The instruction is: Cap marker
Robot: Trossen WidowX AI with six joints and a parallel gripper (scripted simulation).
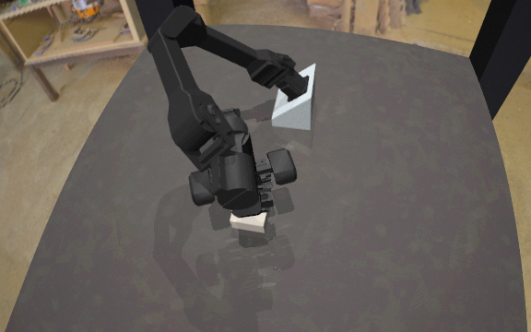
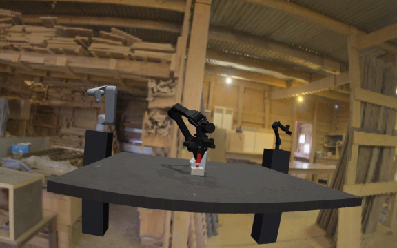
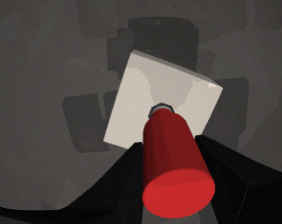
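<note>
My gripper (image 2: 198, 154) (image 3: 169, 146) is shut on the red cap (image 2: 198, 159) (image 3: 174, 155), right above the holder block. The cap is nearly upright, its closed end toward the wrist camera. The cream holder block (image 1: 248, 223) (image 2: 197, 171) (image 3: 128, 100) sits on the table. The marker (image 2: 197, 165) (image 3: 162, 107) stands in it, its upper part hidden by the cap. A short pale band shows below the cap in the exterior view, and a grey rim beyond the cap in the wrist view. I cannot tell whether the cap is fully seated.
A pale grey wedge-shaped stand (image 1: 293, 116) (image 2: 203, 162) sits behind the block on the dark table (image 1: 385, 207) (image 2: 133, 186), at the arm's base. Two other arms stand on black pedestals (image 2: 97, 148) (image 2: 276, 160) beyond the table.
</note>
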